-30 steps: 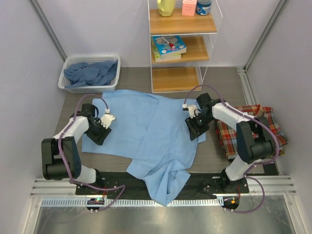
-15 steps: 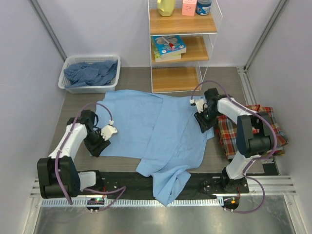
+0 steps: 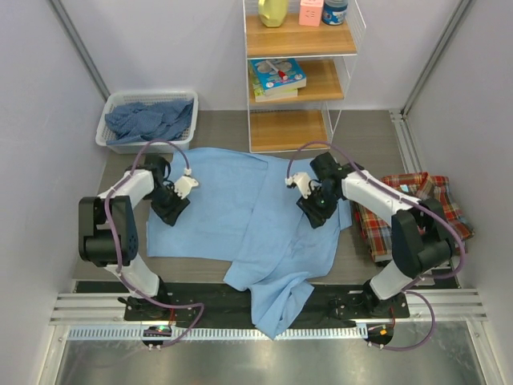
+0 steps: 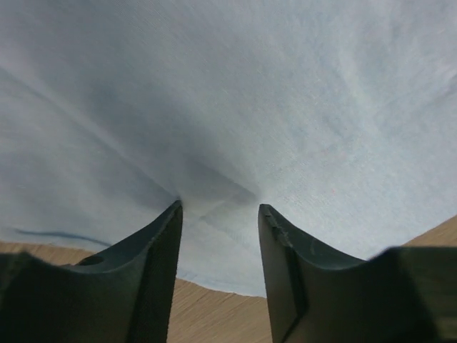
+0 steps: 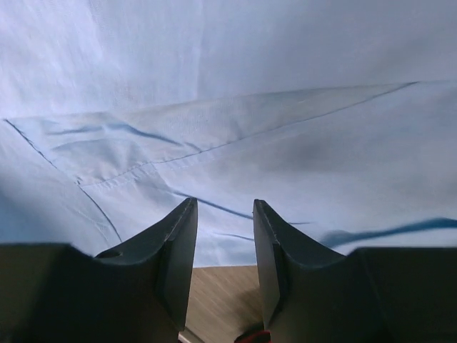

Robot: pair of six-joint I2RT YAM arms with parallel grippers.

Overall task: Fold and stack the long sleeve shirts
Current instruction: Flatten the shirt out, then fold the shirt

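The light blue shirt (image 3: 232, 204) lies spread out in the middle of the tabletop (image 3: 373, 144), and one part of it hangs over the near edge. The left gripper (image 3: 170, 208) is low at the left border of this shirt. In the left wrist view its fingers (image 4: 161, 271) stand about half apart, with the tips pressed on the cloth, which makes small creases there; flat cloth and bare wood show in the gap, so nothing is clamped. The right gripper (image 3: 315, 207) is low on the right part of the same shirt. Its fingers (image 5: 178, 257) are also partly apart over a seam near the edge of the cloth, holding nothing. A plaid shirt (image 3: 417, 210) lies just beside the right border of the blue one. Darker blue shirts (image 3: 148, 120) fill a white basket (image 3: 104, 132) at the far left corner, near a shelf (image 3: 288, 128).
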